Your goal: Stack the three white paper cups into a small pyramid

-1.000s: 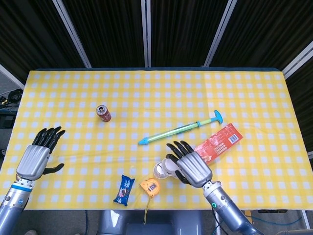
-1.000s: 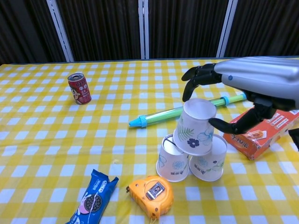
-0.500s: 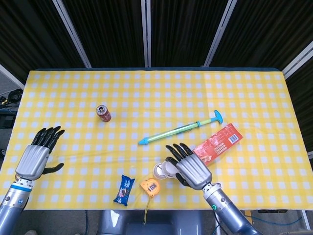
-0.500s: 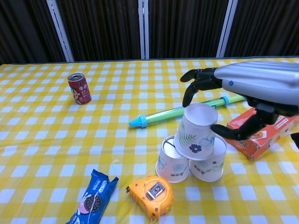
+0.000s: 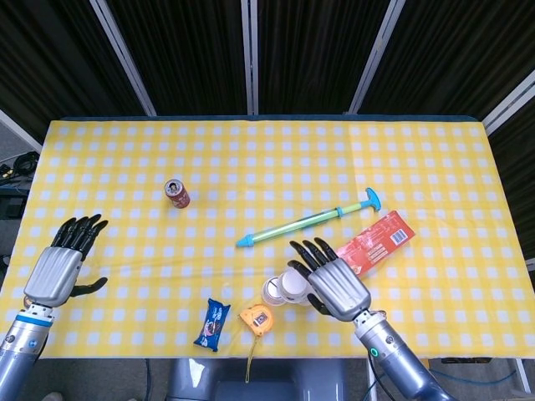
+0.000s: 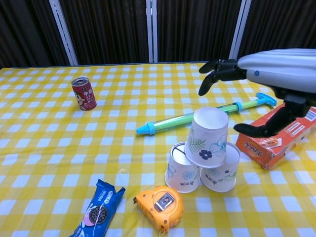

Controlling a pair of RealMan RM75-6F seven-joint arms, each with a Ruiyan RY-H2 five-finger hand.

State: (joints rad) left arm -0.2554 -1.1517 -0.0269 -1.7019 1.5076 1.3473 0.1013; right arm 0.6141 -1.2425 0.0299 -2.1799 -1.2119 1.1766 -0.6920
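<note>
White floral-printed paper cups form a pyramid near the table's front edge: the top cup (image 6: 209, 137) sits level on the left base cup (image 6: 182, 168) and the right base cup (image 6: 220, 170). Right hand (image 6: 266, 84) hovers above it, fingers spread, holding nothing; left hand (image 5: 60, 266) hangs open well away. Lifting straight up and clear, without brushing the rim, would serve best

Silver-backed right hand (image 5: 334, 282) and left hand (image 5: 57, 269), black fingers, grey forearms.
</note>
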